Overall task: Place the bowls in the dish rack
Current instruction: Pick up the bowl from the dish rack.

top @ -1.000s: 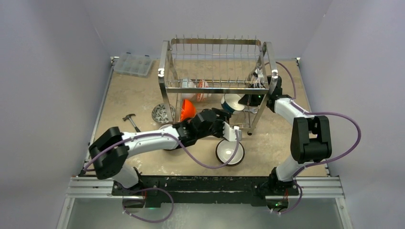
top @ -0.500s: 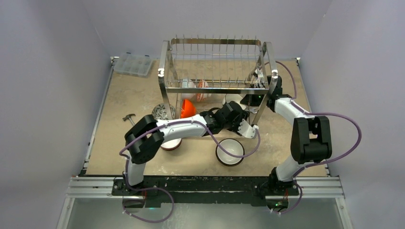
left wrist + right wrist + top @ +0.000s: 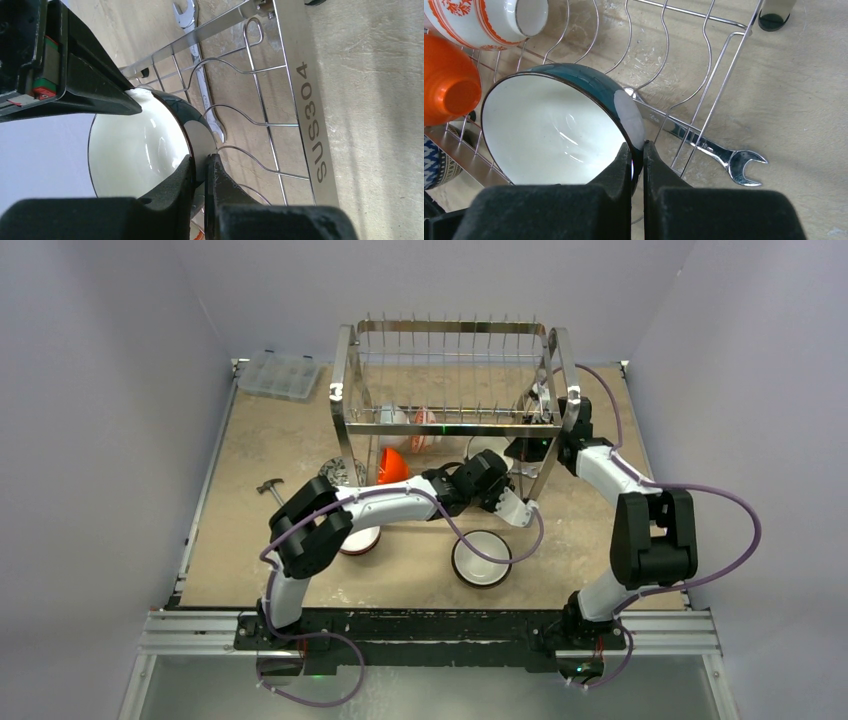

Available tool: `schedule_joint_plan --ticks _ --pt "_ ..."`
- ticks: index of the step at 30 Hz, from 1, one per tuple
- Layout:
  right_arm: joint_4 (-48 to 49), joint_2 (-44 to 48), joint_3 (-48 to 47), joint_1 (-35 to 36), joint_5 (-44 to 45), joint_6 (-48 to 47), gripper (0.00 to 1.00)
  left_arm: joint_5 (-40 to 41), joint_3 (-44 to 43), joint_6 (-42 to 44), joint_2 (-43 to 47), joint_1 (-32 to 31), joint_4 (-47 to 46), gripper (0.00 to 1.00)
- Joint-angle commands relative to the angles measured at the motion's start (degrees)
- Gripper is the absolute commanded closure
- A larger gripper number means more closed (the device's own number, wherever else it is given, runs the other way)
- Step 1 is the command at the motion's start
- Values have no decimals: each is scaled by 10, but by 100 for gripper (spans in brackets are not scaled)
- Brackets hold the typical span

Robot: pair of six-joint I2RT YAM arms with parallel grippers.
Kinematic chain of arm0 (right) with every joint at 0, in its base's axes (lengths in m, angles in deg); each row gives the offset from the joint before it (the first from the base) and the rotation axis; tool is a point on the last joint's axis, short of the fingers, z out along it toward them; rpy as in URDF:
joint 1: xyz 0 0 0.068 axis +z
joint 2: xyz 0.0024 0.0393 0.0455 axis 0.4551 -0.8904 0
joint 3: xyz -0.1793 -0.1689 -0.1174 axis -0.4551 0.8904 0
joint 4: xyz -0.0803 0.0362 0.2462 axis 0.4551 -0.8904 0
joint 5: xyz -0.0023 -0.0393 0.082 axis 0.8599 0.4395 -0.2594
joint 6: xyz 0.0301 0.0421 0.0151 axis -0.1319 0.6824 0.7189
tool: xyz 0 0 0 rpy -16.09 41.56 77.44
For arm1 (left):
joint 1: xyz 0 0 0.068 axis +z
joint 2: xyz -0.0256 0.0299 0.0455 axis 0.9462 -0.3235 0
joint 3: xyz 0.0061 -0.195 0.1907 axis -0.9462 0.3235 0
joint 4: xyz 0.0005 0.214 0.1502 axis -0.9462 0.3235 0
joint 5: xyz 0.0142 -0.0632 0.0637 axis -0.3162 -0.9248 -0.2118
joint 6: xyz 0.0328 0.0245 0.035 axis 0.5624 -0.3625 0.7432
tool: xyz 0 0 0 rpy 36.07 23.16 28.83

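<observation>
Swinging down, the left gripper (image 3: 486,472) has reached into the lower tier of the dish rack (image 3: 450,427) and pinched closed on the teal, white-lined bowl (image 3: 488,447), which the right gripper (image 3: 520,450) also clamps. Left wrist: its fingers nip the rim beside a rail (image 3: 305,100) stamped "SUS304", with a wrench (image 3: 201,85) beneath the wires. Right wrist: fingers squeezed tight on that rim, near an orange bowl (image 3: 449,80) and a red-and-white patterned bowl (image 3: 489,20).

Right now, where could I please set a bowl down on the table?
Bare: the left strip between box and hammer, and front right between the front bowl and right arm. Crowded: the rack's lower tier, where the left gripper and right gripper pinch the teal bowl.
</observation>
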Motion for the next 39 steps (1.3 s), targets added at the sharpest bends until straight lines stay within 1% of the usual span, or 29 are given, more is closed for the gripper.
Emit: schedule_joint_plan --ticks 1,2,3,4,6,8,10,12,16,20,23,28,32,37,39 --pt "29 34 -34 12 -33 35 92 4 -6 -9 23 4 -43 100" --pt "29 36 -33 12 -33 39 86 -7 0 -20 30 7 -50 100" --pt "30 38 -31 13 -34 45 71 -21 6 -33 38 9 -58 100" --pt "33 42 -29 12 -32 50 60 -36 14 -52 48 14 -68 100" --pt "40 48 -25 12 -26 58 42 -63 32 -81 68 22 -93 100" --pt "45 56 -22 12 -18 66 32 -102 55 -120 88 30 -135 100" --pt "48 64 -21 11 -4 75 28 -126 79 -166 104 37 -169 100" --pt "53 71 -18 11 8 84 23 -150 99 -212 119 44 -204 100" --pt "59 84 -13 10 26 102 20 -190 142 -319 144 60 -297 100" --pt "82 108 4 5 38 130 16 -230 196 -429 161 78 -419 100" --pt "94 124 13 3 44 145 14 -238 221 -492 160 83 -479 100" --pt "91 139 14 1 47 151 11 -260 264 -633 143 103 -625 100" --pt "88 149 18 1 49 153 7 -267 273 -720 121 117 -701 100" --pt "81 160 21 0 54 153 6 -302 262 -853 73 143 -815 100" --pt "76 165 21 0 61 152 6 -304 253 -886 56 149 -834 100"
